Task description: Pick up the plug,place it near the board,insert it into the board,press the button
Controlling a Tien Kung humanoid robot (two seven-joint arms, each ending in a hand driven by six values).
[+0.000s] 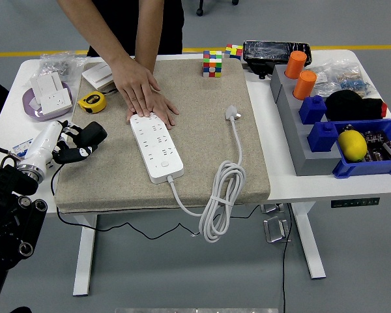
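Left robot hand (78, 143) hovers over the left edge of the beige felt mat (195, 163), black fingers curled, gripping a black object. White power strip (156, 146) lies mid-mat. White three-pin plug (232, 113) sits right of it, apart, cable coiled over the near edge. A person's hand (141, 91) presses the strip's far end.

You are looking down on a grey floor (352, 261) with a yellow line (39, 53) running behind the white table (326, 182). The table is standing on white legs (85, 251), with black cables (130, 229) hanging beneath its near edge.
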